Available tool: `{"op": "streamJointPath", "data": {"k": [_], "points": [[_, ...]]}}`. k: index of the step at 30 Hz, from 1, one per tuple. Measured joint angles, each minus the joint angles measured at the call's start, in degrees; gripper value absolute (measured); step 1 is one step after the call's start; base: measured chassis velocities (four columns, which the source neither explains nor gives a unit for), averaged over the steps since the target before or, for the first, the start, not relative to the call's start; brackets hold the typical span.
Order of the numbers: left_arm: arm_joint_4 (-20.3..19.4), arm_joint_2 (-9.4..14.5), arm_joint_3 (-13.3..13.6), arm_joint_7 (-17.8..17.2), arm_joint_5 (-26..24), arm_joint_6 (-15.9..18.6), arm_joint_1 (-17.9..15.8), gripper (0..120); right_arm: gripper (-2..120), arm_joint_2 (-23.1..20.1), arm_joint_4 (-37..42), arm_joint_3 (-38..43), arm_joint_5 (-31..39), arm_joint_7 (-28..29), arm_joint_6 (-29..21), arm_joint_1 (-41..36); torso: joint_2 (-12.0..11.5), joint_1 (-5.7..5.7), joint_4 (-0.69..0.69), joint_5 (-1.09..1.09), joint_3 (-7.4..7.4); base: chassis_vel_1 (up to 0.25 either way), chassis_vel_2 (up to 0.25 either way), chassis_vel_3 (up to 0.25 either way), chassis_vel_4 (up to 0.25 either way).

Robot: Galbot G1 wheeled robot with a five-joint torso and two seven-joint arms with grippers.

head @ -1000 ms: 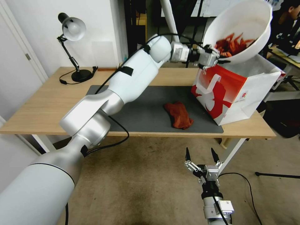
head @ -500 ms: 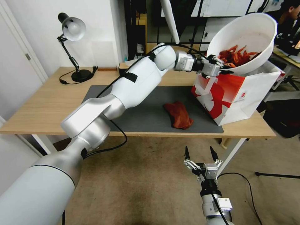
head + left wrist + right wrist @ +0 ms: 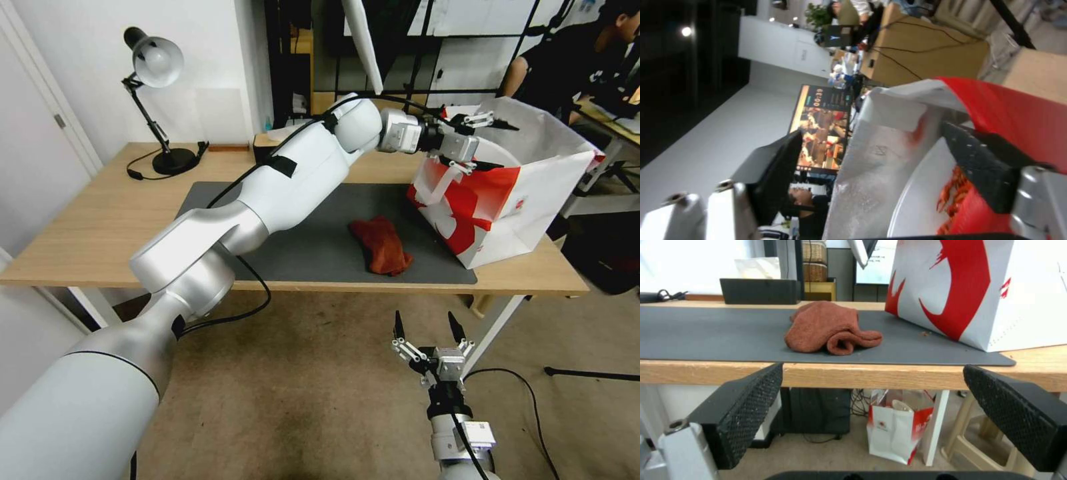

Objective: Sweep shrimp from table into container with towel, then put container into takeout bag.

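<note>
The red and white takeout bag (image 3: 507, 200) stands on the right end of the table (image 3: 100, 213), partly on the dark grey mat (image 3: 313, 247). My left gripper (image 3: 497, 141) hovers open at the bag's mouth with nothing between its fingers. The left wrist view looks down into the bag (image 3: 1018, 113), where the white container (image 3: 916, 200) sits with shrimp (image 3: 953, 190) in it, below that open gripper (image 3: 876, 170). The rust-red towel (image 3: 383, 245) lies crumpled on the mat, left of the bag. My right gripper (image 3: 427, 327) is held open in front of the table's front edge, facing the towel (image 3: 829, 328).
A desk lamp (image 3: 157, 67) stands at the table's back left. A black tissue box (image 3: 758, 290) sits at the back edge. Under the table stand a small red and white bag (image 3: 893, 433) and a white table leg (image 3: 936, 426).
The left gripper lowered the container of shrimp from above the bag down into it and opened. The container now lies inside the bag. The right arm has barely moved.
</note>
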Motion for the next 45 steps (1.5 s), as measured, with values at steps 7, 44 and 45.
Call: {"op": "streamJointPath", "data": {"k": [7,44,45], "points": [[-2.1,0.4,2.9,-5.4,-12.5,8.0,0.7,100,100,0.1,0.2,-0.4,-0.4,0.0,0.0,-0.1,0.0,0.00,-0.04,0.01,0.00,0.000,0.000,0.000,0.000],[-46.0,26.9,3.4,-59.9,-49.0,35.9,26.6,100,100,0.1,2.1,-2.1,-2.5,0.2,-0.8,-1.1,0.0,0.00,-0.01,-0.03,0.00,0.000,0.000,0.000,0.000],[-46.9,27.6,2.6,-60.1,-48.4,35.8,27.8,100,100,0.2,2.1,-2.1,-2.6,0.2,-0.9,-1.1,0.0,0.00,-0.04,-0.01,0.00,0.000,0.000,0.000,0.000]]}}
